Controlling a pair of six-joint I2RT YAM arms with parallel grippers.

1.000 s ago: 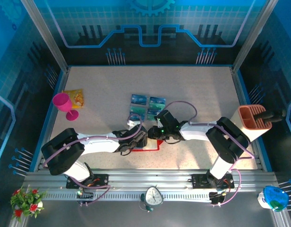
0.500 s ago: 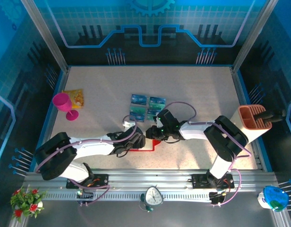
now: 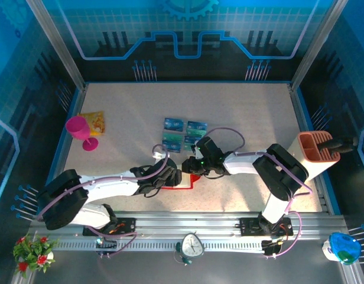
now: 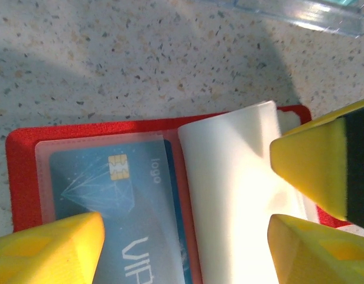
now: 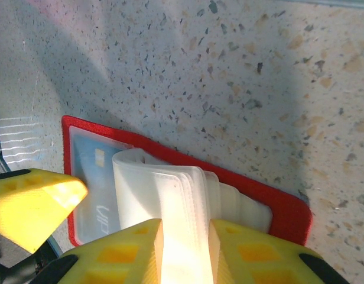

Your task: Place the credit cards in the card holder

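The red card holder (image 3: 192, 178) lies open near the table's front middle. One blue credit card (image 4: 111, 189) sits in its left clear sleeve (image 5: 90, 171). Several more credit cards (image 3: 185, 135) lie in a block just behind it. My left gripper (image 4: 188, 236) is open and straddles the holder (image 4: 22, 177), one yellow fingertip (image 4: 52, 248) over the sleeved card. My right gripper (image 5: 185, 236) is shut on the holder's stack of clear sleeves (image 5: 170, 183) and holds them upright off the red cover (image 5: 288, 213). In the top view the grippers (image 3: 173, 176) (image 3: 194, 168) meet over the holder.
A pink goblet (image 3: 81, 131) and a yellow-orange packet (image 3: 93, 122) stand at the left. An orange-brown slotted organizer (image 3: 318, 148) stands at the right edge. Speckled table lies bare behind the cards.
The left arm's elbow has swung down toward the near-left, and its gripper has stayed at the holder with its jaws wider apart. The right gripper has kept its hold and barely moved.
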